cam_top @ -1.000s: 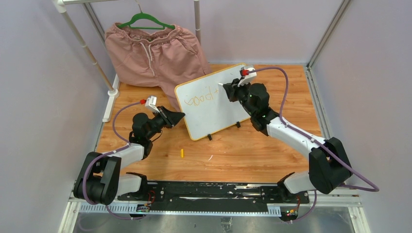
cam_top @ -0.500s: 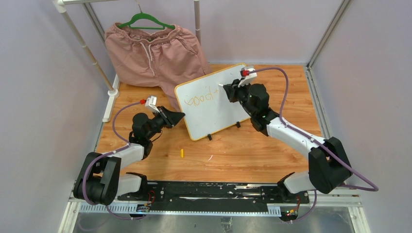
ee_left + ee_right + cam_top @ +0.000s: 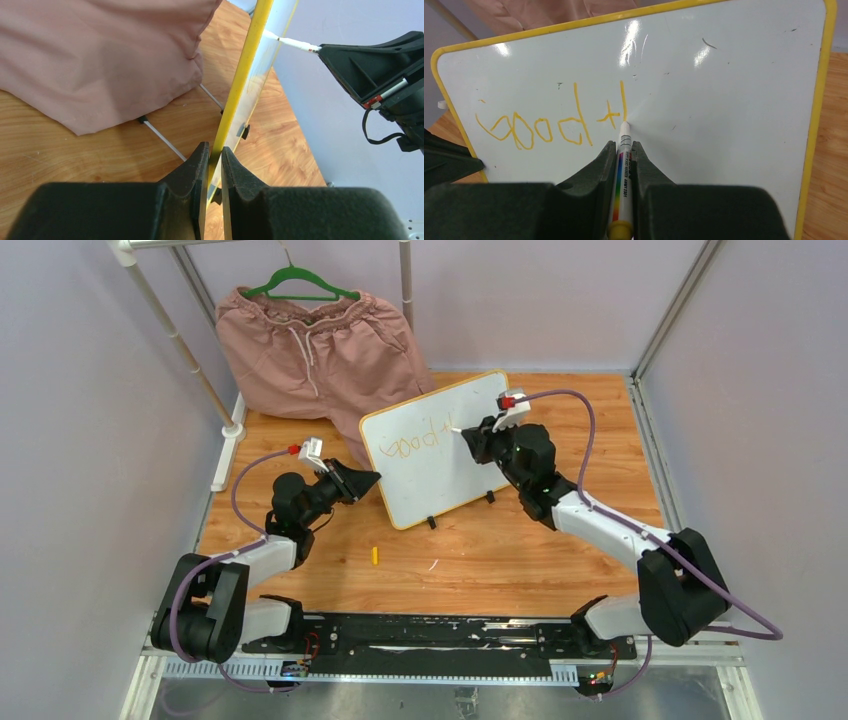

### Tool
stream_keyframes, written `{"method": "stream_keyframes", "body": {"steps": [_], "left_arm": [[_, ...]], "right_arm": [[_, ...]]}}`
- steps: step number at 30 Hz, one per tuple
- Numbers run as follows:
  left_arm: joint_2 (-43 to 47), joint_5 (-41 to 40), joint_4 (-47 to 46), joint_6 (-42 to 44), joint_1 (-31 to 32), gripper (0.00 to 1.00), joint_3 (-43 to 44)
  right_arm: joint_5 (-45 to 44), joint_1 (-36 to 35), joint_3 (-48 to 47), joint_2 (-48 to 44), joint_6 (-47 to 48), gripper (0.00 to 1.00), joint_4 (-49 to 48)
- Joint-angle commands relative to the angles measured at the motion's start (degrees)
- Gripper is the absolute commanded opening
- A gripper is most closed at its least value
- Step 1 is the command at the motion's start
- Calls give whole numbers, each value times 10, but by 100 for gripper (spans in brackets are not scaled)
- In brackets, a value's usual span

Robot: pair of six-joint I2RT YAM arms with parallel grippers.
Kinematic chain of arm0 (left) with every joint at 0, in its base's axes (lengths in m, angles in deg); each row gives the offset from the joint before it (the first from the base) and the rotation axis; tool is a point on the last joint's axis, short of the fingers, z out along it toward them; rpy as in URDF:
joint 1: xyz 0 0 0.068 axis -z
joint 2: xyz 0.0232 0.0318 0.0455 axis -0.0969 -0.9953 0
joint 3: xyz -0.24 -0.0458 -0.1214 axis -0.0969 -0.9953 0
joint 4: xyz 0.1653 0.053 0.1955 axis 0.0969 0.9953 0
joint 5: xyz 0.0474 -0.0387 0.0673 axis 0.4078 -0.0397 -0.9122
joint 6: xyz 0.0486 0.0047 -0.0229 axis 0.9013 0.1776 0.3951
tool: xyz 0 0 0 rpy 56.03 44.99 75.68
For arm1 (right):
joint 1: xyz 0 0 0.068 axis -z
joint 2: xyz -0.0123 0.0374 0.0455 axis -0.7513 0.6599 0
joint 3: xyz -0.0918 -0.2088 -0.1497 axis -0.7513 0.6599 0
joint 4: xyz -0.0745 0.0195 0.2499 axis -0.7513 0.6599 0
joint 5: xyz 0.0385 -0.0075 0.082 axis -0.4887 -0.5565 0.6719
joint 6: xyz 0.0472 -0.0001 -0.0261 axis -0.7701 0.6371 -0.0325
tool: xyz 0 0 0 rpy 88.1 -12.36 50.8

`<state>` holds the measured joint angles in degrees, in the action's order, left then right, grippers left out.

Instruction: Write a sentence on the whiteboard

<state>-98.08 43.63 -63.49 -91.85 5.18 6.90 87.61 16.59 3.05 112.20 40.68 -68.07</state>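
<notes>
A small yellow cap [image 3: 374, 555] is seen lying loose on the table [image 3: 520, 550] near the arm bases, well apart from both arms. Just beyond it, the left gripper [image 3: 215, 160] is closed narrow on the left edge of the whiteboard [image 3: 440, 485], with the yellow frame pinched between its fingers. The whiteboard is propped tilted mid-table on two black clip feet [image 3: 432, 523], face toward the near side. The right gripper [image 3: 624, 150] is clamped on a white marker [image 3: 622, 175], whose tip touches the board at the foot of an upright stroke. The sentence [image 3: 549, 125] is only begun: "good", then a "t" and one vertical stroke, in orange along the upper part of the board. The task is judged early, with most of the writing left to do.

The step in hand is judged to be forming the letter after the "t".
- Tip contact should be light and even, since hard pressure would likely push the board back or pivot it on its feet.
- The left grip should not be loosened while strokes are drawn.
- Letters should be held on the baseline of "good", and spacing watched so room is left toward the right frame.
- The marker should be lifted clear between letters to avoid stray lines.

Farthest back, pink shorts [image 3: 310, 350] on a green hanger [image 3: 298, 282] hang behind the board, not involved.
</notes>
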Motion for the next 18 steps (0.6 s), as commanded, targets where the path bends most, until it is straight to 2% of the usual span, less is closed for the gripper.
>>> {"method": "stream_keyframes", "body": {"steps": [1,18], "left_arm": [[12,4,-15,5,2,17,0],[15,5,-15,4,2,17,-1]], "right_arm": [[13,6,21,-12,-10,0,6],[8,5,23,-27,-5,0,16]]}}
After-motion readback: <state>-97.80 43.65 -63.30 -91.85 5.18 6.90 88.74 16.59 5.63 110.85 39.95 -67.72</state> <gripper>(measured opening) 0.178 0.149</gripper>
